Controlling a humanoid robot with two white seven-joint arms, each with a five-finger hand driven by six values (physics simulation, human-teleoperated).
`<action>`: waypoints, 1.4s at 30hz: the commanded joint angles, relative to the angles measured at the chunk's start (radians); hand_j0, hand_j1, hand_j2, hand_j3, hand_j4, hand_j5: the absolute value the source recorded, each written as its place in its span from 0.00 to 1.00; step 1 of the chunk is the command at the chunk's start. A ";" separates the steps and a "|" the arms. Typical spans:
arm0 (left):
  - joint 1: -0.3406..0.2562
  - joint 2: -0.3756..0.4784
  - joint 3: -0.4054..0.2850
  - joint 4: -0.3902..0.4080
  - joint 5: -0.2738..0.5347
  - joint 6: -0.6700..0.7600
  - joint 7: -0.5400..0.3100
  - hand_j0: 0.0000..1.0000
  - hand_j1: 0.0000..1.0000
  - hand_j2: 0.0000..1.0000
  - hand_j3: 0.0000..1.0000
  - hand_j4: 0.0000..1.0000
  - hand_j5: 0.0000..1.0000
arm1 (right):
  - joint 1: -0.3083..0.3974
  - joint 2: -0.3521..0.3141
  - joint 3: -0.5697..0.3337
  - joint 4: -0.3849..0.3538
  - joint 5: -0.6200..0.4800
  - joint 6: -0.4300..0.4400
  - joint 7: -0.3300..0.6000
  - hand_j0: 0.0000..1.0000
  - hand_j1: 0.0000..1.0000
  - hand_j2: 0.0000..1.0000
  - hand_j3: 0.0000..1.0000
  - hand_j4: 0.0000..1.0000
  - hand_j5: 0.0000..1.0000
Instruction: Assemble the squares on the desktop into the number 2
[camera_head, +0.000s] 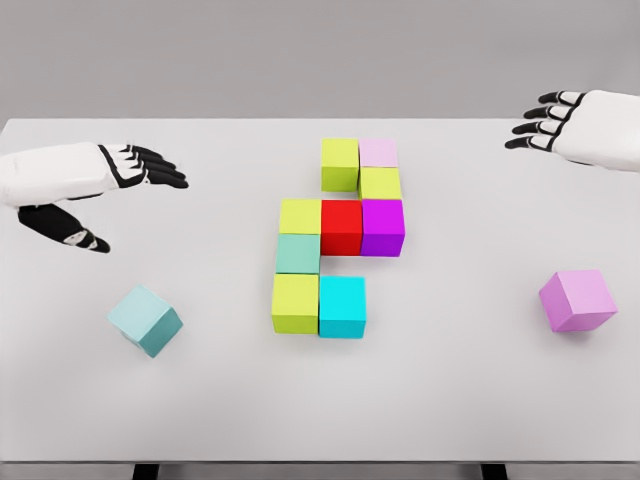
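Sitting at the middle of the white table (450, 400), nine cubes touch in a block figure. The far row holds a lime cube (340, 163) and a pale pink cube (379, 152), with another lime cube (381, 183) just nearer. Below run a lime cube (299, 216), red cube (341, 227) and purple cube (383, 227). A teal cube (297, 254), then a lime cube (295, 303) beside a cyan cube (342, 306), close the near end.

Two lie apart: a light blue cube (146, 320) near left, a pink cube (577, 300) near right.

The left hand (95, 185) hovers far left, fingers spread, empty. The right hand (570, 125) hovers far right, fingers loosely extended, empty.
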 joint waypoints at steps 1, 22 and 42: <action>0.000 0.019 -0.025 0.001 -0.024 0.003 0.000 1.00 1.00 1.00 1.00 1.00 1.00 | 0.000 -0.001 0.001 -0.002 -0.003 0.002 -0.001 1.00 1.00 1.00 1.00 1.00 1.00; 0.063 0.094 -0.157 0.007 -0.096 0.003 0.000 1.00 1.00 1.00 1.00 1.00 1.00 | -0.002 -0.246 0.205 -0.015 -0.072 0.002 0.021 1.00 1.00 1.00 1.00 1.00 1.00; 0.089 0.108 -0.155 -0.028 -0.098 0.003 0.000 1.00 1.00 1.00 1.00 1.00 1.00 | 0.052 -0.220 0.261 -0.020 -0.074 0.002 0.090 1.00 1.00 1.00 1.00 1.00 1.00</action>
